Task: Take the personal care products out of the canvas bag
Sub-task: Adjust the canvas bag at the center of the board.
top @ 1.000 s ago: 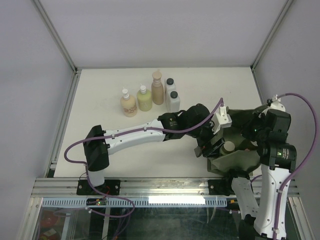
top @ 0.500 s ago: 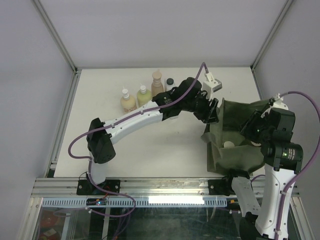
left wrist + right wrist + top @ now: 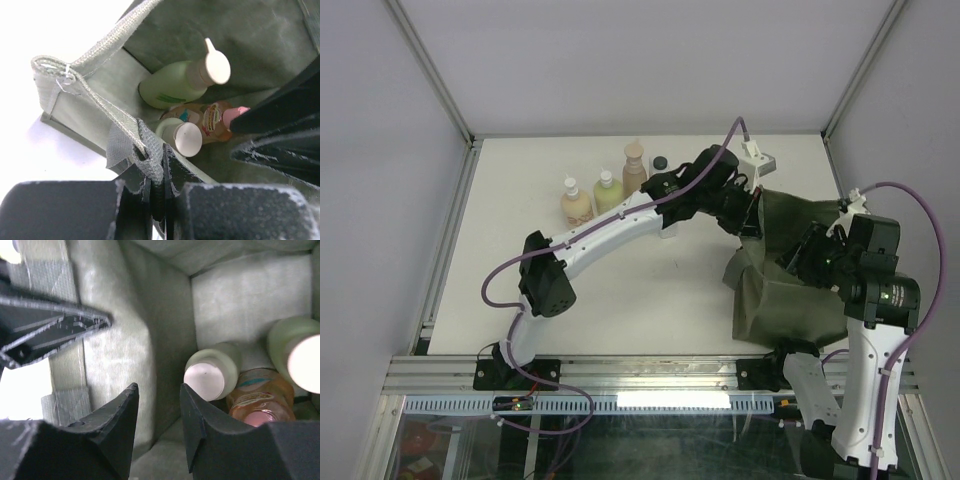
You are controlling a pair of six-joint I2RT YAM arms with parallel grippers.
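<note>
Top external view, nearest first: an aluminium rail (image 3: 650,375) runs along the front edge, with both arm bases bolted to it. Beyond it lies the plain white desk (image 3: 650,290). On the desk's right side slumps the olive canvas bag (image 3: 790,300), its mouth held up. The right tool (image 3: 807,262) is dipped into the bag's opening; its wrist camera shows the fingers standing a little apart with nothing pinched between them, only the bag's inner wall behind the gap. Inside, on the bag's floor, lie three products close together – a green bottle (image 3: 172,87) with a white cap, an orange bottle (image 3: 212,120) with a pink cap, and a pale-green bottle (image 3: 180,137) with a round white cap. The left arm stretches across the desk to the bag's left rim, where the left tool (image 3: 745,212) is clenched on the webbing strap (image 3: 100,107). Farther back stand a tan bottle (image 3: 577,207), a yellow-green bottle (image 3: 609,200) and a taller beige bottle (image 3: 635,180) in a row, with a black cap (image 3: 660,163) showing just behind the arm. Pale grey walls (image 3: 620,60) and metal frame posts (image 3: 430,70) close in the space.
</note>
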